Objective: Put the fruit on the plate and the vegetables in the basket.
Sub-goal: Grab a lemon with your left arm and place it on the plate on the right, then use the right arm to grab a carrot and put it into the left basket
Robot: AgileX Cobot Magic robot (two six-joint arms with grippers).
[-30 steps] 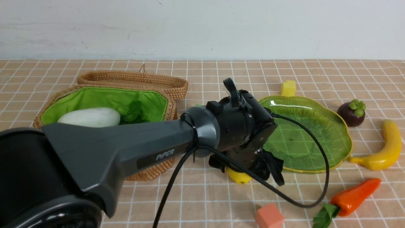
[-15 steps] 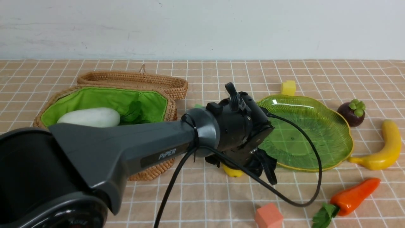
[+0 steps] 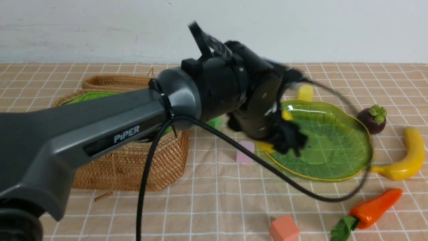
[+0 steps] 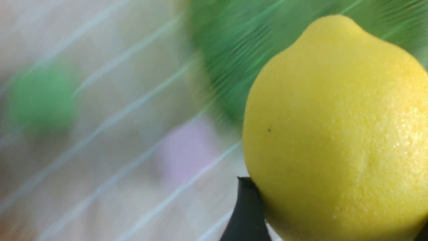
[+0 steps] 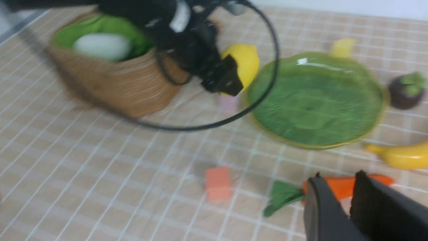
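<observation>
Tan checked tabletop (image 3: 207,214). The big dark left arm (image 3: 100,134) crosses the front view and blocks most of the basket's inside and the plate's left edge; its black cable (image 3: 234,147) loops over the plate.

One basket (image 3: 133,160): brown wicker, bright green lining, woven lid (image 3: 113,82) lying open behind it. In the right wrist view one white radish (image 5: 102,47) lies inside.

One plate (image 3: 334,140): ribbed translucent green glass, wavy yellow-edged rim, to the right of the basket, nothing on it.

Fruit, three:
- banana (image 3: 408,157), curved, yellow, just right of the plate
- lemon (image 4: 334,134), oval, pebbled yellow, gripped in the left claw (image 3: 284,134), clear of the tabletop at the plate's basket-side rim
- mangosteen (image 3: 371,118), round, dark purple, green cap, beside the plate's far right rim

Vegetables seen, two: the radish, plus an orange carrot (image 3: 374,207) with green leaves, near right, on the tabletop.

Right claw (image 5: 351,201): narrow gap, nothing in it, outside the front view.

Foam cubes, four: orange-red (image 3: 284,229) near front, pink (image 3: 245,152) and green (image 3: 214,122) between basket and plate, yellow (image 3: 305,92) behind the plate.

The left claw is motion-blurred.
</observation>
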